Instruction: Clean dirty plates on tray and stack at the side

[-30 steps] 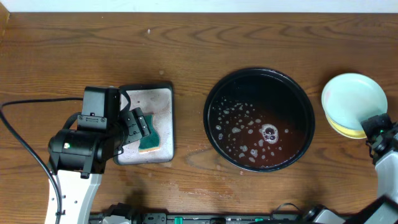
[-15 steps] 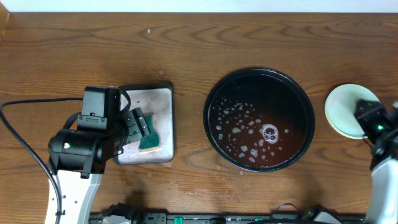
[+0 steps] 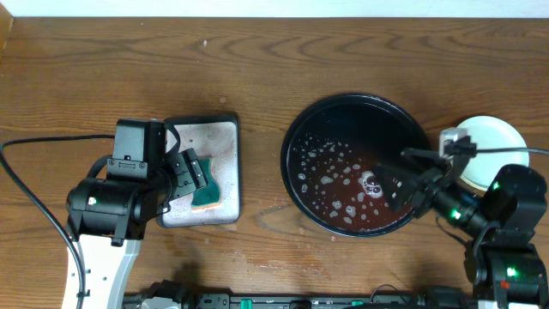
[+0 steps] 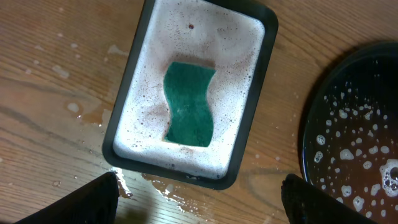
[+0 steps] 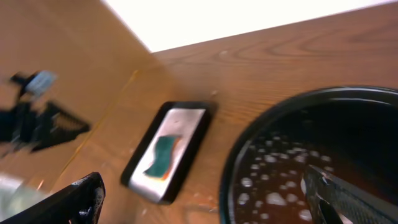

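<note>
The round black tray (image 3: 343, 100) holds brownish water with foam spots and no plate. To its right a pale plate (image 3: 496, 137) lies flat on the table, partly hidden by my right arm; what is under it I cannot tell. My right gripper (image 3: 410, 176) hangs open and empty over the tray's right part, apart from the plate. The right wrist view shows its jaws (image 5: 211, 202) spread wide above the tray's rim (image 5: 249, 143). My left gripper (image 3: 190, 172) stands open over the silver tray, and in its wrist view the left gripper (image 4: 202, 205) holds nothing.
A small silver tray (image 4: 242, 124) full of foam holds a green sponge (image 4: 189, 106), left of the black tray (image 4: 311, 124). Water drops wet the wood in front of it. The silver tray (image 5: 186, 124) also shows in the right wrist view.
My right gripper set the pale plate down flat at the right, opened, and swung left over the black tray. The left arm has not moved.
</note>
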You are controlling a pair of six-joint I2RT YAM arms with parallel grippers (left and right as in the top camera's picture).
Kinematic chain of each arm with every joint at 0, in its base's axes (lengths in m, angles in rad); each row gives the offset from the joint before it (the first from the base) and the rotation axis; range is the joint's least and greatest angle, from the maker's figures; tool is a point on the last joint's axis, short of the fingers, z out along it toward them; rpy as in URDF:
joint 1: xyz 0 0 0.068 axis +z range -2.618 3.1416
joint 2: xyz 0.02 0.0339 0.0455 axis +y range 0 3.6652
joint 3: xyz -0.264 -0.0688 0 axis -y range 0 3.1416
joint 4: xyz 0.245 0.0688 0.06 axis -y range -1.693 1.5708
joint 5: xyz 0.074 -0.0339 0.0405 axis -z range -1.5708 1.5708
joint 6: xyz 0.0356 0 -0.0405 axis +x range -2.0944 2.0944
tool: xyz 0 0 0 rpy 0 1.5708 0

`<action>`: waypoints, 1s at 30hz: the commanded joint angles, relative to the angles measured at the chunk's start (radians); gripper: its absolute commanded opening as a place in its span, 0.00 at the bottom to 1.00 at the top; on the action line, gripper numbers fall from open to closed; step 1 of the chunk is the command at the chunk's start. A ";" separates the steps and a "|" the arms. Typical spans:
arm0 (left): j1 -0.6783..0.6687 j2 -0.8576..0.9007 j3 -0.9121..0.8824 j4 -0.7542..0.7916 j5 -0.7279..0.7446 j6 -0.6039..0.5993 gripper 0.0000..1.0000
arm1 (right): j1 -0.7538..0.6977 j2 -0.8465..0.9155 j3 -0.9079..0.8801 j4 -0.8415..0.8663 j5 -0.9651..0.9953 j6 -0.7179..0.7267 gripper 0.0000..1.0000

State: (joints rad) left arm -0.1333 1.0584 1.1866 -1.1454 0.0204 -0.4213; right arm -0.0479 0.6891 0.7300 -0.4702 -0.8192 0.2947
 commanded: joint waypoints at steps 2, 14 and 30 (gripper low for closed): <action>0.003 0.000 0.013 -0.002 -0.005 -0.002 0.84 | 0.048 -0.016 0.009 -0.012 -0.026 -0.027 0.99; 0.003 0.000 0.013 -0.002 -0.005 -0.002 0.84 | 0.050 -0.106 -0.081 0.103 0.316 -0.225 0.99; 0.003 0.000 0.013 -0.002 -0.005 -0.002 0.84 | 0.047 -0.676 -0.501 0.208 0.627 -0.225 0.99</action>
State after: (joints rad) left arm -0.1333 1.0584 1.1866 -1.1458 0.0204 -0.4213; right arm -0.0143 0.0444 0.2756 -0.2844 -0.2615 0.0856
